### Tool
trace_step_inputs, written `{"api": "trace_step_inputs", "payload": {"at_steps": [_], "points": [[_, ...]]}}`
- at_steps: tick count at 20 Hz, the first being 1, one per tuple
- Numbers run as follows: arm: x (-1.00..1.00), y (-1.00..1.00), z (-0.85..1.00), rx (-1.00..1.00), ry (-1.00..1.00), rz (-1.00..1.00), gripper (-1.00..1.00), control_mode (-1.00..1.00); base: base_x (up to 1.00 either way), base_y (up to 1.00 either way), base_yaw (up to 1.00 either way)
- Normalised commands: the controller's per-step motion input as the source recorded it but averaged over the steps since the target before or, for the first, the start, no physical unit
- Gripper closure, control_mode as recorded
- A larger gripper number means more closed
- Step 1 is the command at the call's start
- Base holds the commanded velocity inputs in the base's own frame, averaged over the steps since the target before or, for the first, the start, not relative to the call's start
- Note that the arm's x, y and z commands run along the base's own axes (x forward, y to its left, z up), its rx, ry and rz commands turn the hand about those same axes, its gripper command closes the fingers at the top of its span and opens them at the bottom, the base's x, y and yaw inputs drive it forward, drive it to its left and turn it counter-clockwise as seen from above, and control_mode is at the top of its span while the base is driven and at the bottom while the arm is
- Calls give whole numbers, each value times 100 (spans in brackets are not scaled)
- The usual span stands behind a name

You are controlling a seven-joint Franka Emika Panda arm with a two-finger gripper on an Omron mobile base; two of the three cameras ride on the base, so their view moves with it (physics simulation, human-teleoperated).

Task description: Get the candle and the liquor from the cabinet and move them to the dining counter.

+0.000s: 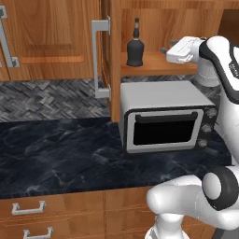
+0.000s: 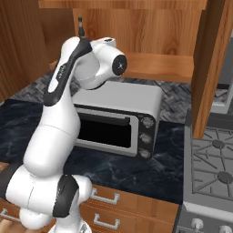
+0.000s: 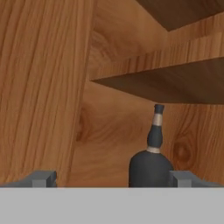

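The liquor (image 1: pixel 135 49) is a dark bottle with a thin neck, upright on the low shelf of the open cabinet (image 1: pixel 186 18). Its neck top also peeks over my arm in the right base view, liquor (image 2: pixel 80 26). My gripper (image 1: pixel 165 50) is inside the cabinet to the right of the bottle, at about its height and a short gap away. In the hand view my gripper (image 3: pixel 113 179) is open, fingertips wide apart, and the liquor (image 3: pixel 151 166) stands ahead near the right fingertip (image 3: pixel 183 178), not between them. The candle and the dining counter are out of view.
A silver toaster oven (image 1: pixel 163 121) sits on the black marble worktop (image 1: pixel 56 154) directly below the shelf. The open cabinet door (image 1: pixel 112 56) with its long grey handle (image 1: pixel 98 58) stands left of the bottle. A stove (image 2: pixel 214 173) lies at the right, drawers (image 1: pixel 28 207) below.
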Motion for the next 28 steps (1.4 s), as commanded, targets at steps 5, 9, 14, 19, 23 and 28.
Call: {"api": "trace_step_inputs", "payload": {"at_steps": [5,9,14,19,23,28], "points": [[40,5,0,0,0,6,-100,-100,0,0,0],[35,3,3,0,0,6,-100,-100,0,0,0],[37,11,8,-1,0,4,-100,-100,0,0,0],[39,8,4,-1,0,4,-100,-100,0,0,0],[37,10,0,-1,0,3,-100,-100,0,0,0],[43,5,0,0,0,0,-100,-100,0,0,0]]}}
